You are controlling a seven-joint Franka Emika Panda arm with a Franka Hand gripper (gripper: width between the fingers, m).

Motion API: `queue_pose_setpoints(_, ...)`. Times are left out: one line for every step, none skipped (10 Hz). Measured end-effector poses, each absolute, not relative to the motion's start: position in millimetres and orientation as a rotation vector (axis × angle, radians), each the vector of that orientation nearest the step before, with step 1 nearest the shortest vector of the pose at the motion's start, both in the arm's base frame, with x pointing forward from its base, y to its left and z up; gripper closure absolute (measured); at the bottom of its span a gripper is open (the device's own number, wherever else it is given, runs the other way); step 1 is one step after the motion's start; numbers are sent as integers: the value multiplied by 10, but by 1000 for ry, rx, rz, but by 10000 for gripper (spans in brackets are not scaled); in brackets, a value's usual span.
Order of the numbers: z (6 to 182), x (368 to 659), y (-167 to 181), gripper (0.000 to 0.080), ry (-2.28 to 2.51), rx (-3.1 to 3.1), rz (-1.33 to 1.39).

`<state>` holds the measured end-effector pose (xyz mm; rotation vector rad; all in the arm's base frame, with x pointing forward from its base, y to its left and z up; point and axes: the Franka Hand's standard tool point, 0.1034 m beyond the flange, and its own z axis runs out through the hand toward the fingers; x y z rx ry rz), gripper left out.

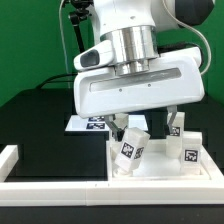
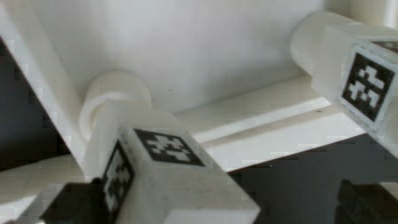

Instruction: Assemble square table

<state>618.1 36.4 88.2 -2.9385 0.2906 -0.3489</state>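
The arm hangs low over the front of the black desk, its broad white wrist housing filling the middle of the exterior view. Below it the gripper has its two fingers spread wide apart, with nothing clamped between them; one dark fingertip comes down just behind a leg, the other near a second leg.

The square table panel lies flat on the desk toward the exterior view's right, pressed up against the long white border rail that runs along the front edge. Three tagged legs stand on it — one leg tilted, roughly under the middle of the gripper, one further back by the right fingertip, and another leg further to the exterior view's right, upright as far as this small picture lets me judge.

Behind the arm, the marker board lies flat on the desk, partly hidden by the wrist housing.

The wrist view is very close: a tagged leg sits at a raised round socket of the panel, a second tagged leg stands well apart from it, and the dark fingertips show at the edge, one on either side of the nearer leg.
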Motion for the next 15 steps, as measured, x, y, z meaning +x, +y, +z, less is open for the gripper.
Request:
queue_pose_setpoints(877, 6164, 359, 151, 263, -2951, -303)
queue_pose_setpoints(880, 6162, 296, 151, 230, -2970, -280)
queue_pose_setpoints(878, 6157, 188, 151, 214, -2980, -274)
queue_pose_setpoints(877, 6161, 85, 151, 118, -2999, -290)
queue_pose_setpoints(866, 6164, 14, 151, 33, -3012, -310)
queue_pose_setpoints(865, 6164, 24, 151, 40, -3010, -309)
queue_pose_setpoints(864, 6163, 21, 151, 41, -3011, -308)
queue_pose_setpoints(863, 6163, 17, 151, 42, -3011, -308)
queue_pose_setpoints(862, 6163, 16, 151, 42, -3011, -308)
queue_pose_setpoints(853, 6161, 9, 151, 43, -3011, -302)
queue_pose_setpoints(834, 6165, -6, 151, 46, -3010, -275)
queue_pose_setpoints(848, 6197, -23, 151, 46, -3011, -257)
queue_pose_setpoints(860, 6240, -50, 151, 40, -3007, -219)
queue_pose_setpoints(847, 6257, -79, 151, 45, -3008, -215)
queue_pose_setpoints(844, 6254, -75, 151, 45, -3008, -214)
